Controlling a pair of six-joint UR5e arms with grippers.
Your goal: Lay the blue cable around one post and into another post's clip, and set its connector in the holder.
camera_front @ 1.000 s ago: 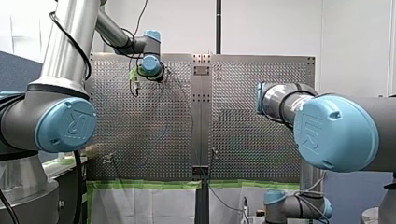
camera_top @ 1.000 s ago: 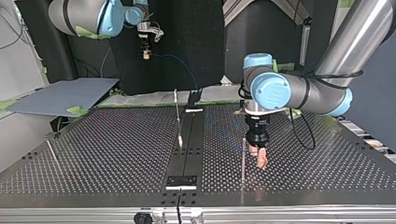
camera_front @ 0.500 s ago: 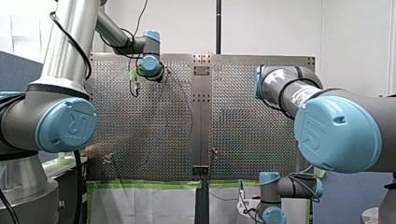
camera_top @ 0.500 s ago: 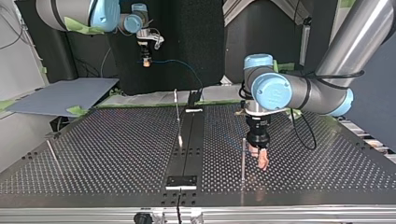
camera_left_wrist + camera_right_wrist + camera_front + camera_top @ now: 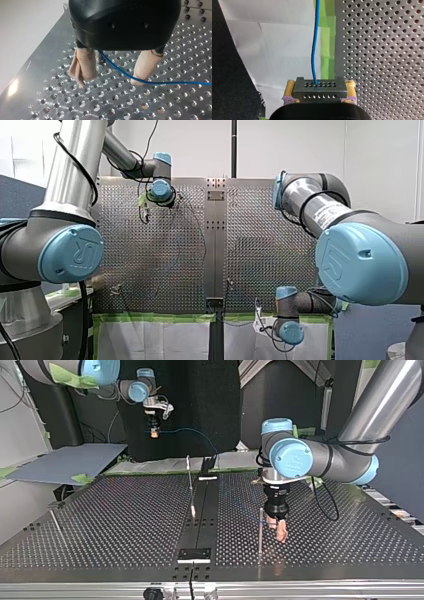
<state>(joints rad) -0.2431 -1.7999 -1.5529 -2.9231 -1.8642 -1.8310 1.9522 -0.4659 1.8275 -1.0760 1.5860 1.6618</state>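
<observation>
The grey connector (image 5: 319, 88) sits between the yellow pads of my right gripper (image 5: 319, 98), which is shut on it. The blue cable (image 5: 314, 45) leaves its face and runs ahead. In the top view my right gripper (image 5: 154, 433) hangs beyond the board's far edge, and the cable (image 5: 192, 431) trails from it toward the board. My left gripper (image 5: 280, 534) stands low over the board beside a thin post (image 5: 260, 530). Its beige fingers (image 5: 83, 66) are open, and the cable (image 5: 152, 82) passes between them just above the holes.
A second post (image 5: 190, 477) rises near the board's dark middle strip (image 5: 202, 510), and a third (image 5: 56, 522) stands at the top view's left. A black plate (image 5: 195, 554) lies on the strip's near end. A grey sheet (image 5: 70, 462) rests off the board.
My right arm has swung: its wrist has come up into the front view's bottom, and in the top view its gripper has dropped a little with the connector. My left arm has stayed put.
</observation>
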